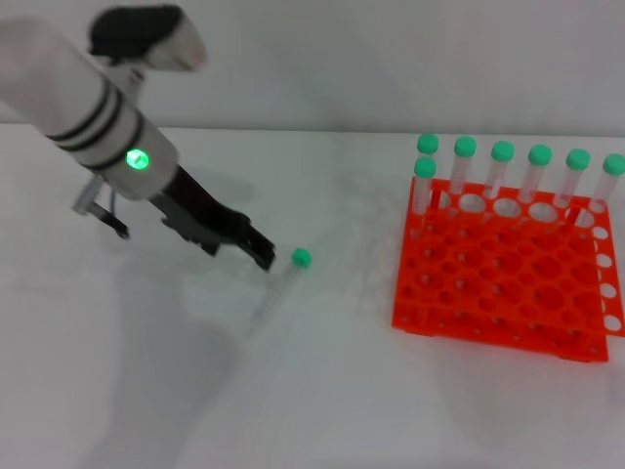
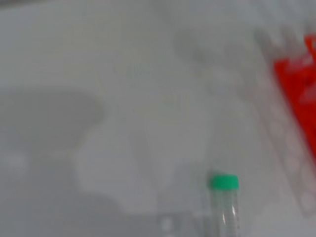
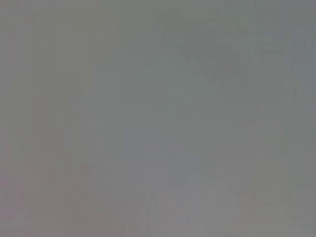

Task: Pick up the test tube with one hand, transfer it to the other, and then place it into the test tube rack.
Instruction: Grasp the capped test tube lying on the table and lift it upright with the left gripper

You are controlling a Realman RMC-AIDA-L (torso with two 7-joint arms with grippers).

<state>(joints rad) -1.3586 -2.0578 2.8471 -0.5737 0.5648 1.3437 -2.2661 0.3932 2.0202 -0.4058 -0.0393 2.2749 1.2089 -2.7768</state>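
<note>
Centrally, test tube [image 1: 278,283]: clear, green-capped, lying flat on white bench [image 1: 322,391], cap toward the rear; seen also in left wrist view [image 2: 225,202]. Left end effector [image 1: 256,246]: black, on white-silver arm with green light, tips just beside the capped end of the tube, not visibly gripping it; spread wide open. Test tube rack [image 1: 503,278]: orange-red, well apart to the right of the tube; seven green-capped tubes [image 1: 502,168] standing upright in rear holes. Right end effector: unseen; right wrist view plain grey.
</note>
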